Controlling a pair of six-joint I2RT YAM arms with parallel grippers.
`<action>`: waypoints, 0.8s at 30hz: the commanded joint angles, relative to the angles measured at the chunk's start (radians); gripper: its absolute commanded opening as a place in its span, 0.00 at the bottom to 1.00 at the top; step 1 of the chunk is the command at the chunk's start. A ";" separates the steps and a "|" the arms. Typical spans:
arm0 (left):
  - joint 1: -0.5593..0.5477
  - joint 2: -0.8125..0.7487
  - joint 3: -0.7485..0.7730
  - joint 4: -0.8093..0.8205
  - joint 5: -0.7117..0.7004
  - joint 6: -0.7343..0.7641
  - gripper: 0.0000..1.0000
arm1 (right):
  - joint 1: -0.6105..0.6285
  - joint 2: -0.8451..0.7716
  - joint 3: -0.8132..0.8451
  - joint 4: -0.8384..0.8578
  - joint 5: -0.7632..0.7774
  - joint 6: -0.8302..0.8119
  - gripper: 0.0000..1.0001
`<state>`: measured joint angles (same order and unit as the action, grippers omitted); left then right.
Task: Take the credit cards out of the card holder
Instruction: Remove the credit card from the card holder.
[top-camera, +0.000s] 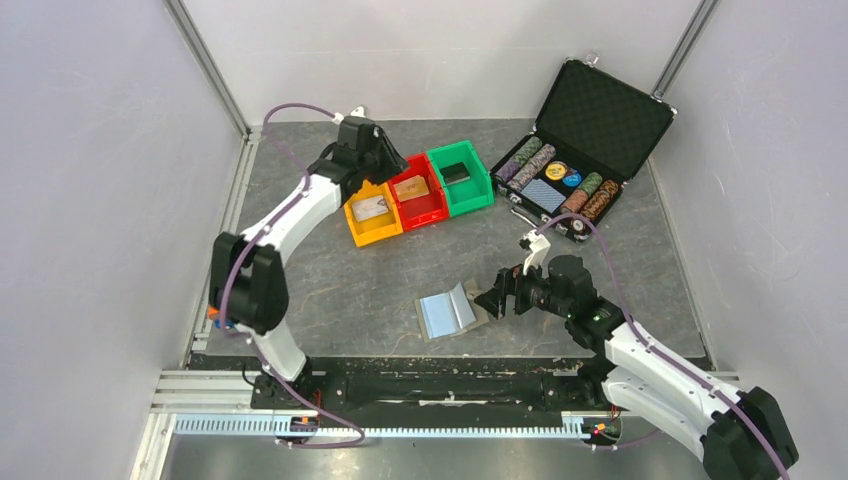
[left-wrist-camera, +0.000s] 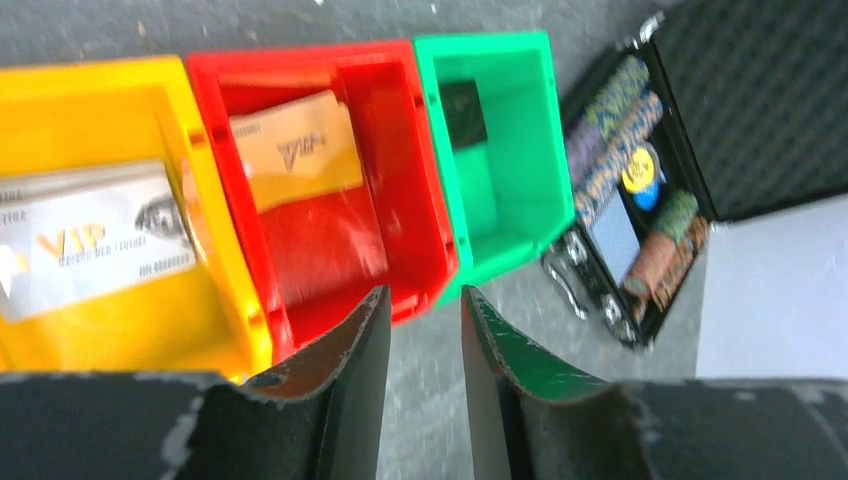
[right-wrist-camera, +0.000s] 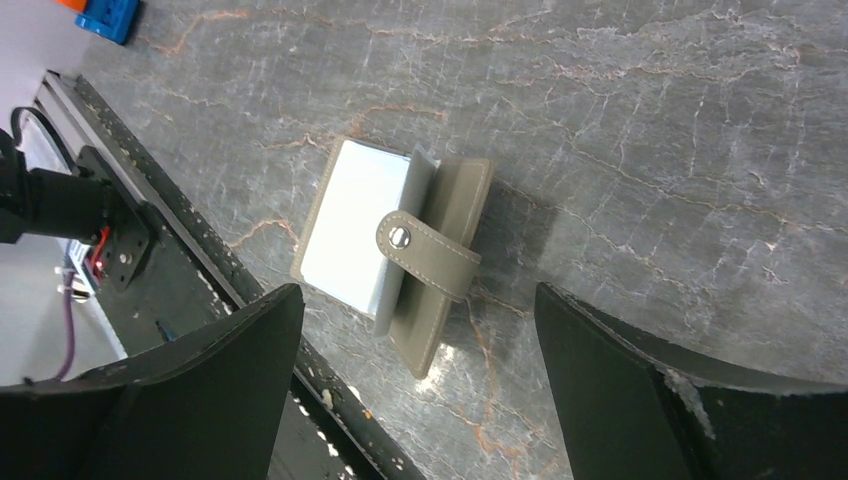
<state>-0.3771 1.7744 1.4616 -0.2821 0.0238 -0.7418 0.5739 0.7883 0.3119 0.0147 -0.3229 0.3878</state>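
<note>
**Card holder (top-camera: 452, 312) open by the near edge, both end effectors empty**

Closest to you, the card holder lies flat on the counter (top-camera: 340, 290), just in from the near edge and about halfway along it. It is spread open: a light-blue inner panel faces up on its left half. On the right, a grey flap with a snap strap lies open beside the blue panel. You can see no card sticking out of it.

Your right end effector (top-camera: 497, 297) sits just beside the holder's right edge. Its fingers are spread wide and nothing is between them. From the right wrist camera the holder shows in the gap between the two fingers (right-wrist-camera: 240, 370). Neither fingertip touches the grey flap.

Farther back, toward the far left part of the counter, three bins stand touching in a slanted row.
- The yellow bin (top-camera: 378, 240) holds a silver card (left-wrist-camera: 95, 240) marked VIP.
- The red bin (top-camera: 425, 218) holds a gold card (left-wrist-camera: 295, 150) leaning on its back wall.
- The green bin (top-camera: 470, 205) holds a small black card (left-wrist-camera: 463, 112).

Your left end effector (top-camera: 372, 165) hangs over the far side of the yellow and red bins. Its fingers are a narrow gap apart and grip nothing.

At the far right corner the black chip case (top-camera: 585, 140) stands open, with rows of chips in its tray.
</note>
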 joint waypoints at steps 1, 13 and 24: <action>-0.007 -0.170 -0.145 -0.009 0.136 0.076 0.41 | 0.006 0.035 0.075 0.077 0.003 0.084 0.87; -0.010 -0.675 -0.495 -0.160 0.243 0.197 0.82 | 0.286 0.171 0.203 0.035 0.327 0.108 0.84; -0.010 -0.914 -0.580 -0.401 0.084 0.370 1.00 | 0.510 0.376 0.301 0.046 0.527 0.141 0.83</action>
<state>-0.3840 0.9195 0.9276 -0.5835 0.1997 -0.4847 1.0107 1.0893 0.5030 0.0566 0.0757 0.5240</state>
